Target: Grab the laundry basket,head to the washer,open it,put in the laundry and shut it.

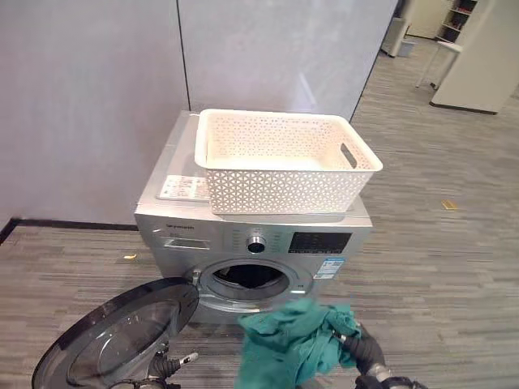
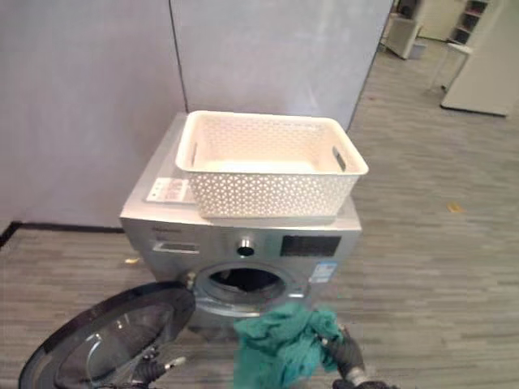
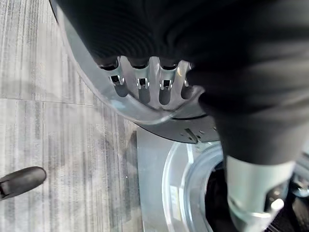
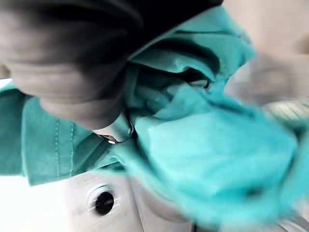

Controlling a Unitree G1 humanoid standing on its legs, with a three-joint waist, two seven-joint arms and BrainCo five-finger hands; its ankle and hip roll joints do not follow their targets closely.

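Left eye view shows the washer (image 1: 253, 243), a silver front-loading unit, standing against a grey partition wall (image 1: 89, 105) on a grey plank floor (image 1: 438, 267). On top of the washer sits the white perforated laundry basket (image 1: 280, 162), upright, overhanging the washer's front edge; no laundry is visible inside it. The washer's round door (image 1: 122, 336) is swung fully open to the left of the drum opening (image 1: 247, 279), which is dark inside. Just in front of and below the drum opening, the right hand (image 1: 363, 350) holds a bunched teal garment (image 1: 288, 340); in the right wrist view its fingers are curled round the cloth, which hangs outside the washer. The left hand (image 3: 145, 84) is at the lower edge of the open door, and in the left wrist view its fingers (image 3: 141, 82) are spread in the air, not resting on the door's rim.
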